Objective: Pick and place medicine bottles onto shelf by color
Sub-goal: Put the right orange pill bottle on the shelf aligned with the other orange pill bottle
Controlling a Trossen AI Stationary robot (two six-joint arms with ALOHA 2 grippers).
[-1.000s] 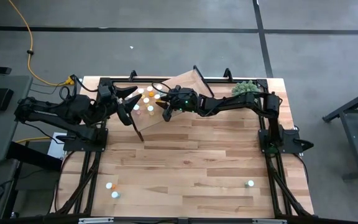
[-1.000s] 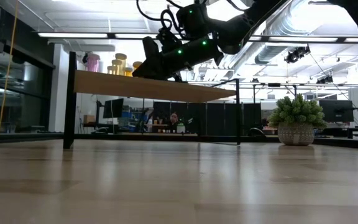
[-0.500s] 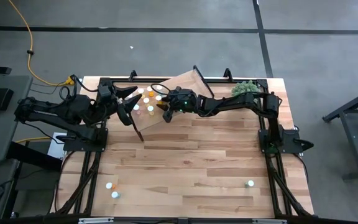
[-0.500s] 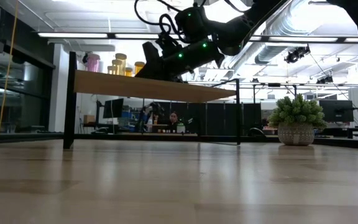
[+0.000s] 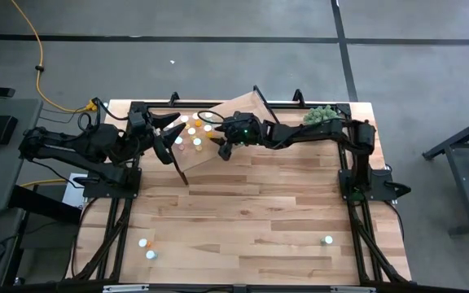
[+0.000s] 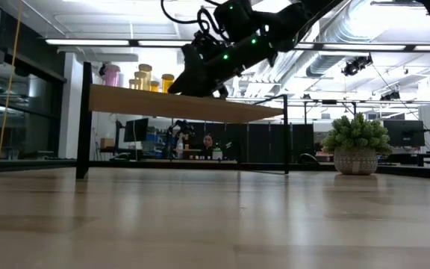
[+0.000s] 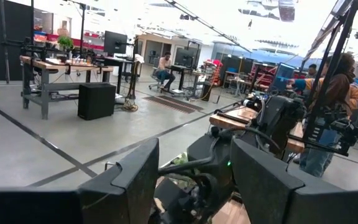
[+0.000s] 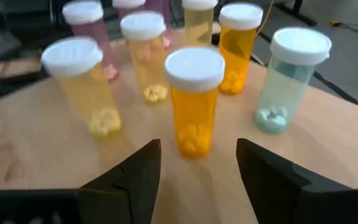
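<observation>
Left hand [image 5: 172,137]: I see it parked at the shelf's [image 5: 238,110] left end, fingers apart, empty. Medicine bottles [image 5: 196,134]: clustered upright on that shelf. Orange bottle [image 8: 194,99]: stands free just ahead of my right hand [image 8: 197,171], fingers spread, holding nothing.

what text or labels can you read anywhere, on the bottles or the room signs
None can be read.
Bottles: white caps and clear bodies showing pills, with no label visible.
Shelf: bare wood, with no marking.
Room screens: too small and blurred to read.
</observation>
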